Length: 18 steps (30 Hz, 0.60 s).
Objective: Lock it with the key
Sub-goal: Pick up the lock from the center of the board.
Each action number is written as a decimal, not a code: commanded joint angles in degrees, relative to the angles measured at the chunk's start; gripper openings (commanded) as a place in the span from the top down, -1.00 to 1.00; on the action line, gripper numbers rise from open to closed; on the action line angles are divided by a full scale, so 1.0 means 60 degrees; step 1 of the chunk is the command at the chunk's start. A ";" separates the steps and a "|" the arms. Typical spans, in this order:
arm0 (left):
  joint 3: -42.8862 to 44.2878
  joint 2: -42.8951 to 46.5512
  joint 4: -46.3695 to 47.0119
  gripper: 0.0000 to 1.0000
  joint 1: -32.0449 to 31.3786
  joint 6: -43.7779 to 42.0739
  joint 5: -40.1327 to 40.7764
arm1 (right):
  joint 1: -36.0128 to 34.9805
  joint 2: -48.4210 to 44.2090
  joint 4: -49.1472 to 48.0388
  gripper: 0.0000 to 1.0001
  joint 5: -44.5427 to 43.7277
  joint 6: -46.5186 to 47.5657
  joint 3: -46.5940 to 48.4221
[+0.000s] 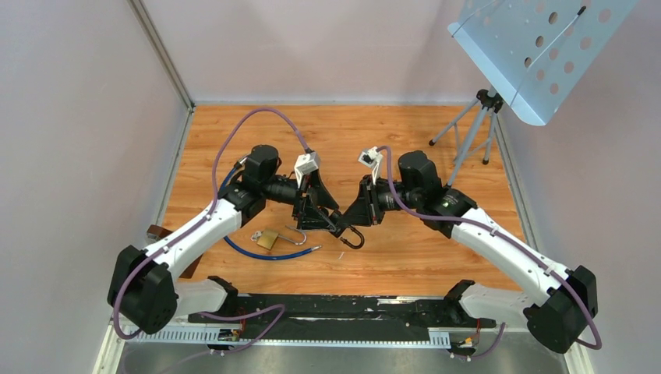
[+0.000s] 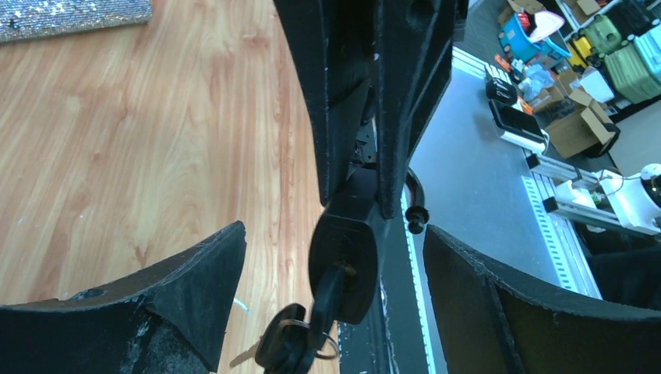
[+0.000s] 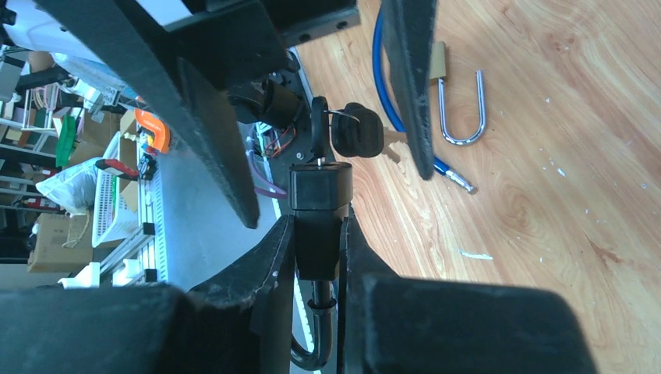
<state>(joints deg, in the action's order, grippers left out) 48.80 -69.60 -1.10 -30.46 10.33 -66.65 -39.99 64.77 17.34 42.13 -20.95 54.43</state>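
Note:
A black padlock [image 3: 319, 195] is clamped by its body in my right gripper [image 3: 318, 234], which is shut on it; its dark shackle [image 3: 316, 343] hangs out behind the fingers. A black-headed key [image 3: 318, 132] sits in the keyhole, with a second key [image 3: 357, 131] dangling from its ring. My left gripper [image 2: 335, 230] stands open, one finger [image 2: 179, 288] on each side of the padlock [image 2: 347, 257] and key [image 2: 327, 300], touching neither. In the top view both grippers meet at mid-table around the padlock [image 1: 352, 234].
A brass padlock [image 1: 267, 239] with an open silver shackle lies on the wooden table [image 1: 436, 257] left of centre, beside a blue cable [image 1: 265, 253]. A music stand [image 1: 538, 47] on a tripod [image 1: 475, 128] stands at the back right. Grey walls enclose the table.

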 commanded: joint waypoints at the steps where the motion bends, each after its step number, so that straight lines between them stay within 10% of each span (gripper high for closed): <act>1: 0.0183 -0.0433 0.0877 -0.74 -0.0195 0.0344 -0.0525 | 0.0000 -0.0190 -0.0737 1.00 0.0664 -0.0381 0.0861; 15: 0.0022 -0.0604 0.2203 1.00 -0.0419 0.1397 -0.0481 | 0.0013 0.0139 -0.0840 0.99 0.0160 -0.0540 0.0949; 18: -0.0070 -0.0141 0.2306 1.00 -0.0417 0.1690 0.0261 | 0.0067 -0.0093 -0.0814 0.16 -0.0631 -0.0786 0.0777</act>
<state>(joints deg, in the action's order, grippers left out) 48.31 -74.61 6.35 -32.60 17.56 -71.26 -39.55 66.54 17.39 42.02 -22.04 56.64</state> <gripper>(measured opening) 0.404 0.203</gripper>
